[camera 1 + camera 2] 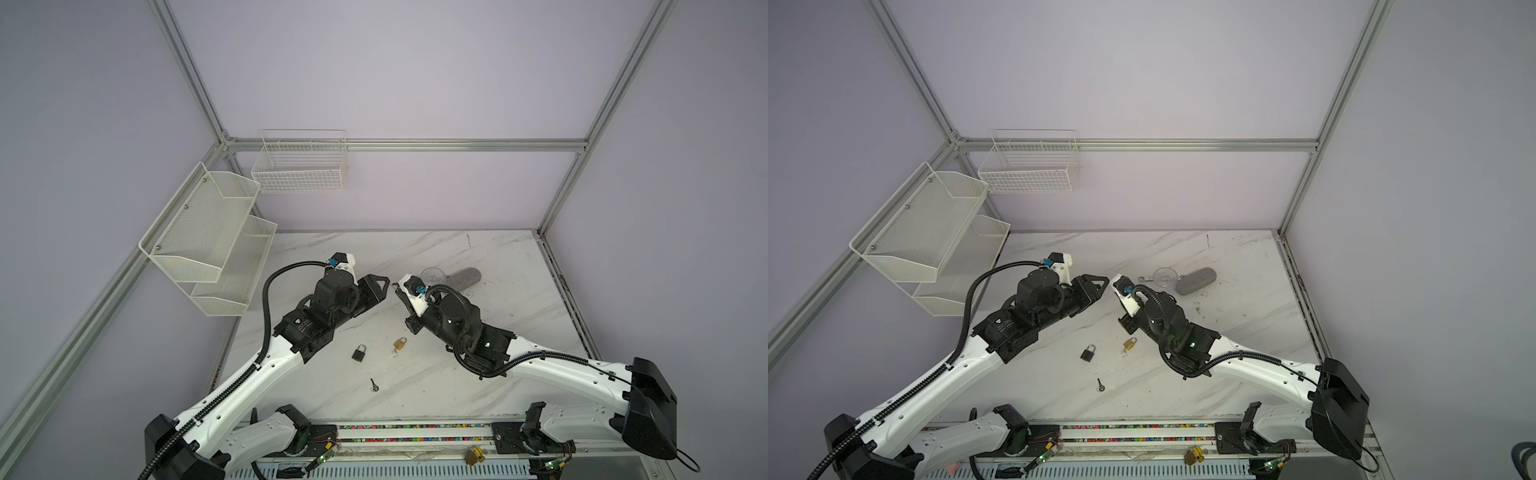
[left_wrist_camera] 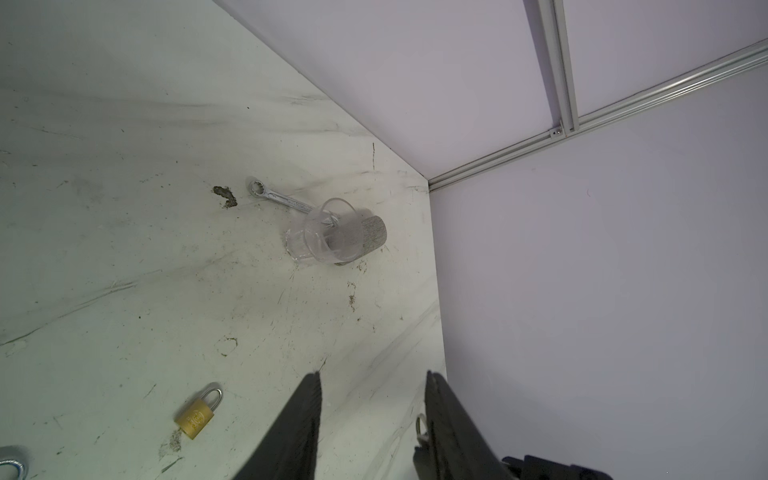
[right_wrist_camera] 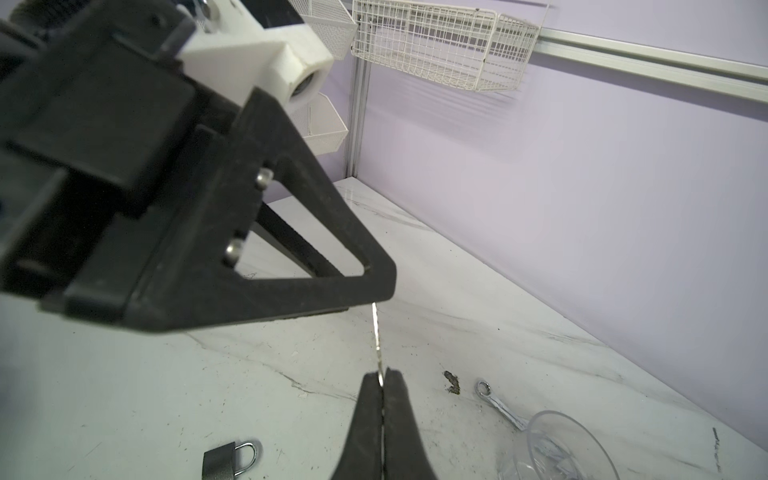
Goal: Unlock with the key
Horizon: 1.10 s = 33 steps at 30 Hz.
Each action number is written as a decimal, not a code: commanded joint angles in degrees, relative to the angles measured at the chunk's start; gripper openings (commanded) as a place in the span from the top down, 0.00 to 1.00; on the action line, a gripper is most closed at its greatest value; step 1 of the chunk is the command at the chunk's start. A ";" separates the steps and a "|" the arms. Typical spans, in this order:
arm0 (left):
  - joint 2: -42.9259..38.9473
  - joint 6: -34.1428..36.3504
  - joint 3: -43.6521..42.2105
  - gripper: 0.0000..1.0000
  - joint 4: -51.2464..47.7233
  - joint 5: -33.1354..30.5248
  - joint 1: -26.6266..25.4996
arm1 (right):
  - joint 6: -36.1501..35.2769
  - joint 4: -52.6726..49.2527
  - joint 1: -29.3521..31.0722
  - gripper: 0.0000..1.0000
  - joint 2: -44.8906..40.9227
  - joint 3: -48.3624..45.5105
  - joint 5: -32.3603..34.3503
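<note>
My right gripper (image 3: 381,376) is shut on a thin silver key (image 3: 376,332), seen edge-on, whose blade sticks out to the lower edge of one left finger (image 3: 316,249). My left gripper (image 2: 374,376) is open above the table. The key's ring (image 2: 419,426) shows just inside one of its fingers (image 2: 446,415), touching neither pad that I can see. In both top views the two grippers meet tip to tip at mid-table (image 1: 390,284) (image 1: 1109,281). A black padlock (image 1: 359,353) (image 1: 1087,353) (image 3: 228,459) and a brass padlock (image 1: 400,344) (image 1: 1129,344) (image 2: 198,415) lie shut on the marble nearer the front.
A second small key (image 1: 374,385) (image 1: 1100,385) lies near the front. A clear glass (image 1: 432,274) (image 2: 328,237), a wrench (image 2: 274,195) and a grey oblong pad (image 1: 465,277) sit behind the grippers. Mesh shelves (image 1: 208,237) and a wire basket (image 1: 299,166) hang on the walls.
</note>
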 commanded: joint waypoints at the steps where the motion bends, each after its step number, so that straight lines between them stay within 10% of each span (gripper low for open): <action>1: -0.17 -2.28 6.87 0.58 0.88 0.19 0.20 | -3.39 2.08 0.82 1.00 0.84 2.07 2.52; 33: 4.17 -5.50 8.63 0.85 2.26 0.95 0.54 | -9.03 3.88 3.16 1.00 5.93 4.81 9.04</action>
